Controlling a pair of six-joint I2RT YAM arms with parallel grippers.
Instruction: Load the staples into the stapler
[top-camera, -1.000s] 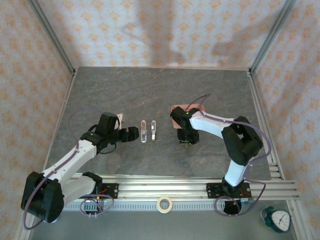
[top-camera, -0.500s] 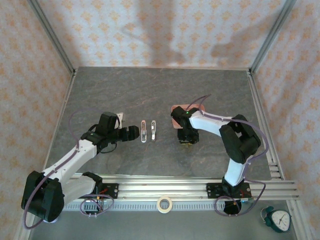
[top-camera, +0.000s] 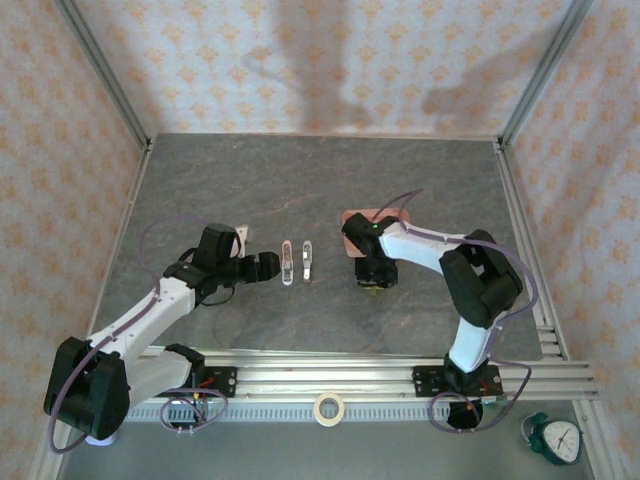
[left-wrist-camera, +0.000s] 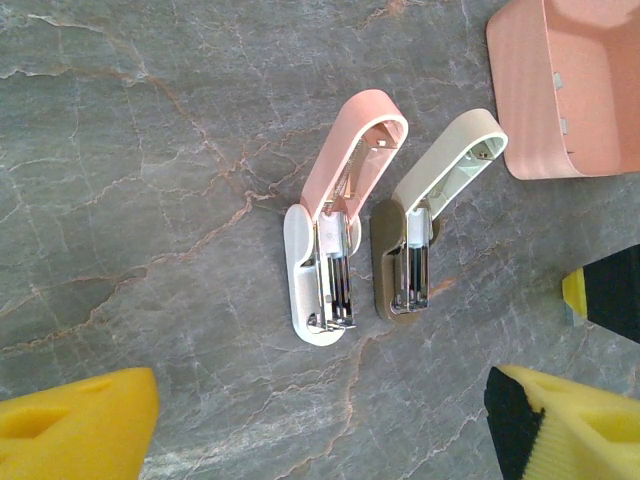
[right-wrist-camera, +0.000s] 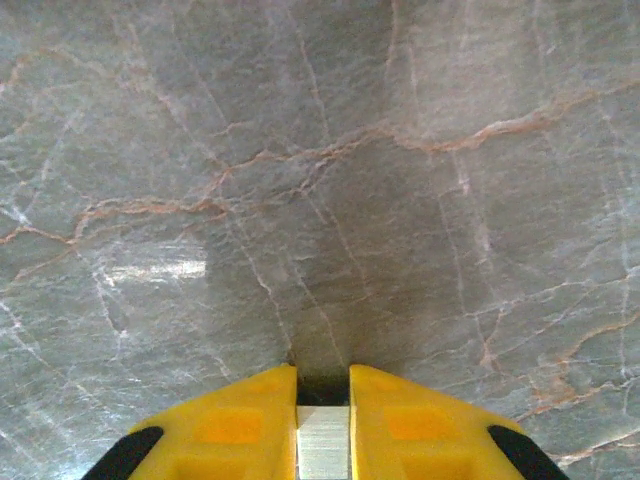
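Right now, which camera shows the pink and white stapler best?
The left wrist view: the pink and white stapler lies there large, lid swung open, metal channel exposed, beside a cream stapler. In the top external view the pink and white stapler is just a tiny pale sliver on the table.

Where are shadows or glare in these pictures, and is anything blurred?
Top external: soft shadows on the back wall. Right wrist: a dark shadow on the table ahead of the fingers, a pale glare patch to its left. Left wrist: stapler in focus.
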